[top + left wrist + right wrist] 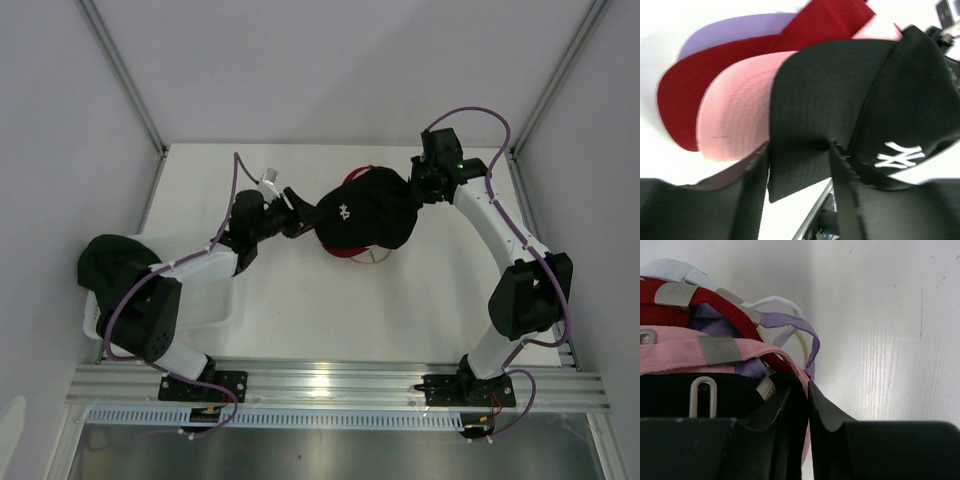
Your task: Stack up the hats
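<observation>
The black cap point(365, 215) with a white logo lies on top of the pile of caps at the table's middle. In the left wrist view the brims fan out: lavender point(735, 27), red point(700, 85), pink point(740, 110) and black point(820, 100). My left gripper point(300, 222) is closing on the black brim, which is between its fingers point(799, 165). My right gripper point(412, 188) is shut on the back rim of the black cap point(670, 392), beside the pink strap point(675, 352) point(807, 400). The dark green cap point(112, 258) lies in the tray at the left.
The white plastic tray point(215, 300) stands near the left arm's base. A thin gold wire stand point(372, 258) shows under the pile, and its wire also shows in the right wrist view point(802, 347). White walls close in the back and sides.
</observation>
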You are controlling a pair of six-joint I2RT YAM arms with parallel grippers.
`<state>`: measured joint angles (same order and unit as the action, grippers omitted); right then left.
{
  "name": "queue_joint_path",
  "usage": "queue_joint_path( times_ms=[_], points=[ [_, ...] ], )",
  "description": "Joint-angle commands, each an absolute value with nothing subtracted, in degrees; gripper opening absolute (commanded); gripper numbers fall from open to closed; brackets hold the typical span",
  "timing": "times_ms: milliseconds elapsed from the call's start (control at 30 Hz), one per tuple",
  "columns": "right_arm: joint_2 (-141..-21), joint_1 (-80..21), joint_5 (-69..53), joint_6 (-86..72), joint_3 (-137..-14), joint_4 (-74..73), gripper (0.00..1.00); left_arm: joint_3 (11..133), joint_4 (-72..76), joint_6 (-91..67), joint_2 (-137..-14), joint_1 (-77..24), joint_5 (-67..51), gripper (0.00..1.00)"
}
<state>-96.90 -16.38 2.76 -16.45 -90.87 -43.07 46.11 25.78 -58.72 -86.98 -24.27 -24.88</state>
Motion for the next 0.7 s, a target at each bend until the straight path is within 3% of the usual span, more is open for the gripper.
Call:
queue_joint_path(
  times_ms=[0,100,133,167,667],
  points=[
    [-97.56,-16.52,3.43,-16.96,-92.37,-42.10,0.22,45.87,34.44,-59.41,-86.57,-24.78,-28.29,0.47],
    [-97.82,-16.52,3.34,-17.14,-91.93,-42.10,0.21,46.58,37.08,-60.90,-88.06,-24.79,-30.40,0.23],
    [-97.91,-16.52,3.51,-17.23,-91.85,-42.10,0.21,46.58,37.44,-61.60,-88.68,-24.87,-30.32,0.08],
    [-98.00,-16.52,3.60,-17.31,-91.58,-42.01,0.20,46.50,37.44,-61.70,-88.94,-24.87,-30.06,0.01],
    [-101.34,-16.43,5.27,-16.96,-89.65,-41.66,0.20,53.17,11.35,-54.31,-94.56,-26.28,-12.48,0.01]
  ],
)
